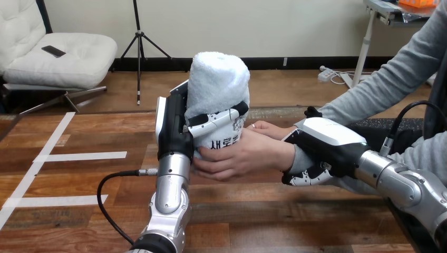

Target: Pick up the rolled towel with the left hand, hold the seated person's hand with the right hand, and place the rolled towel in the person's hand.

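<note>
A white rolled towel [217, 87] stands upright at the middle of the head view. My left hand [176, 124] is shut on it, with a finger [217, 122] wrapped across its front. The person's hand [245, 155] reaches in from the right and cups the towel's lower part, touching it just below my finger. My right hand [321, 145] is shut on the person's wrist, its white back on top and its fingers [308, 176] curled underneath. A second hand of the person [269, 129] lies just behind, near the towel.
The wooden table [79, 211] carries white tape lines [79, 156] on its left part. The person's grey-sleeved arms [390, 84] come in from the right side.
</note>
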{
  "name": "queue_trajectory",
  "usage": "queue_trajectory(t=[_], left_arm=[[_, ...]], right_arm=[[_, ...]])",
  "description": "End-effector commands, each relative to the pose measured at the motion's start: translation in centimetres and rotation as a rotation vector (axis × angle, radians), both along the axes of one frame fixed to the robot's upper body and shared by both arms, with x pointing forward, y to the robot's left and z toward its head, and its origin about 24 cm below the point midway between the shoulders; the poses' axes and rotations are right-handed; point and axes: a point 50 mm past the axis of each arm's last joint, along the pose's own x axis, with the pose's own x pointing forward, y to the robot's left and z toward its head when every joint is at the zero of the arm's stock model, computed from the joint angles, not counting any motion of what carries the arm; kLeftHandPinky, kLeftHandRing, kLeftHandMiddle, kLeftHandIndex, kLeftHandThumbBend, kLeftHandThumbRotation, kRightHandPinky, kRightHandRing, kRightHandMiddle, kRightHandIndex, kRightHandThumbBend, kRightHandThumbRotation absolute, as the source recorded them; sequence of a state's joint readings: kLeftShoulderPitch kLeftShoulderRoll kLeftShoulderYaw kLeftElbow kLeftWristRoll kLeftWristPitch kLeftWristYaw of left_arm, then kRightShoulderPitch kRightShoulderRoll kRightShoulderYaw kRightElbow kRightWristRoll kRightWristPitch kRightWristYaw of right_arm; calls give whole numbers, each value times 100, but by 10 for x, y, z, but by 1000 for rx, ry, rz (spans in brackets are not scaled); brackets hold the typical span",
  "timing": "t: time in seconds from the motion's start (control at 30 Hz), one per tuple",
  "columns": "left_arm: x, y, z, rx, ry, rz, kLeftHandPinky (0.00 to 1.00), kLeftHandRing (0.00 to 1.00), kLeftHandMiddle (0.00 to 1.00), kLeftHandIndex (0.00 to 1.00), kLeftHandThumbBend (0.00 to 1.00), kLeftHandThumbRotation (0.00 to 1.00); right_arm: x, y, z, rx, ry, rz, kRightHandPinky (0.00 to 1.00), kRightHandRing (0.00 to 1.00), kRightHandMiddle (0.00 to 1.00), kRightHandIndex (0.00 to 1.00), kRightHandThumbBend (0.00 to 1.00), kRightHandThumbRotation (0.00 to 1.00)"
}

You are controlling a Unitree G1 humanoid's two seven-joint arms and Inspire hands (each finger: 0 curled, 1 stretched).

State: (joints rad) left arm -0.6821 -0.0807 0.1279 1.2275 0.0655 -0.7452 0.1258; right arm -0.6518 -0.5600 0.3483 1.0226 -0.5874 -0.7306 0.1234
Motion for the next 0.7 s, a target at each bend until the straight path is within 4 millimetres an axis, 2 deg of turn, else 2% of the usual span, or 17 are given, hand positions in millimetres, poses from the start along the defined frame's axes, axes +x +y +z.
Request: queue_trajectory(t=[0.0,0.47,0.5,0.6,0.67], left_arm=[[4,-29,22,-10,-91,-110,36,39,42,41,61,0],[6,-28,21,-18,-76,-133,36,40,43,42,64,0],[6,-27,20,-30,-61,-156,37,42,45,44,73,1],[8,-27,18,-40,-37,-207,38,44,48,46,78,3],[9,-26,18,-20,-29,-236,41,48,53,51,85,9]], right_arm=[[17,20,38,48,-144,67,30,34,39,45,48,1],[17,17,38,46,-142,59,29,34,39,44,49,0],[17,17,38,46,-142,59,30,34,39,44,49,0],[17,16,38,47,-141,58,30,34,39,44,49,0],[17,16,38,46,-140,57,30,34,39,44,49,0]])
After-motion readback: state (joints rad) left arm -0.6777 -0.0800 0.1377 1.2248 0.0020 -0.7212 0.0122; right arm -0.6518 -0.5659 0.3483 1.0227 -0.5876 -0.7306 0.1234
